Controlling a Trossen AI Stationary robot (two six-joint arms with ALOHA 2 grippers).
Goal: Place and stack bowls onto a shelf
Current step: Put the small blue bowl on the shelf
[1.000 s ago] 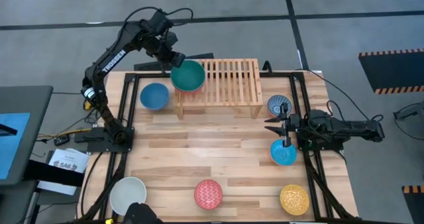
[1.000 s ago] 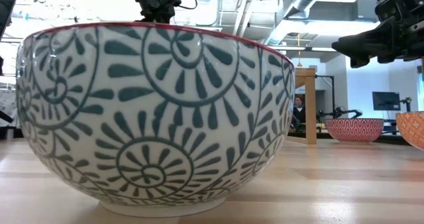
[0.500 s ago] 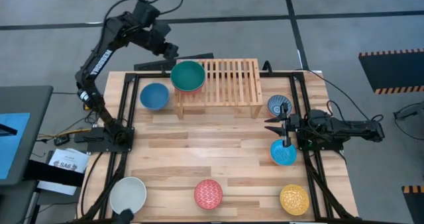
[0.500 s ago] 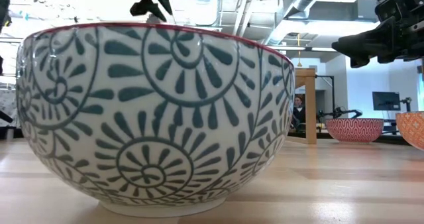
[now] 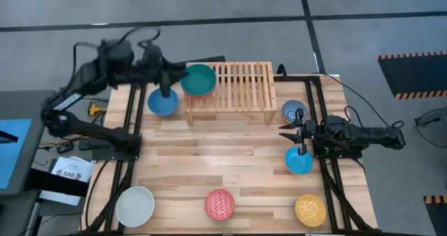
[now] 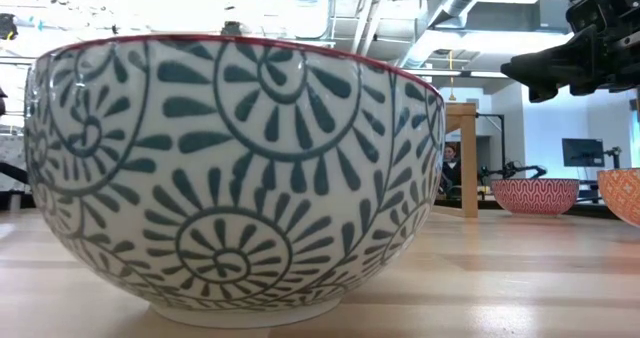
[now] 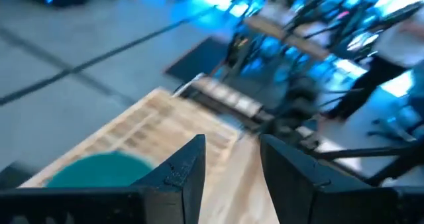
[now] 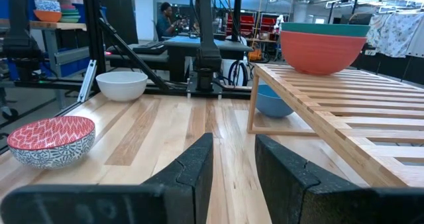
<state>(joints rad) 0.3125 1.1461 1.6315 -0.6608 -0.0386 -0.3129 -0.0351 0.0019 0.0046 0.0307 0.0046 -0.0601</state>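
A teal bowl point(image 5: 199, 79) sits nested in a red bowl point(image 8: 321, 57) on the left end of the slatted shelf point(image 5: 241, 86). The plain blue bowl point(image 5: 162, 103) stands on the table left of the shelf. My left gripper point(image 5: 165, 88) hangs open above that bowl's far rim, touching nothing; its wrist view shows the teal bowl point(image 7: 99, 168) and the shelf point(image 7: 149, 124) beyond the fingers. My right gripper point(image 5: 283, 132) waits open, level above the table, between the blue-white patterned bowl point(image 5: 294, 111) and the light blue bowl point(image 5: 299, 160).
The white bowl point(image 5: 135, 205), red patterned bowl point(image 5: 219, 204) and yellow bowl point(image 5: 310, 210) stand along the near edge. The shelf's slats right of the stack are bare. In the low view the blue-white bowl point(image 6: 235, 173) fills the foreground. A person point(image 8: 165, 15) is far behind.
My left gripper drew back from the teal bowl's far-left rim toward the far edge, then swung toward the near-left and up over the plain blue bowl. The teal bowl stays on the shelf. The right arm kept still.
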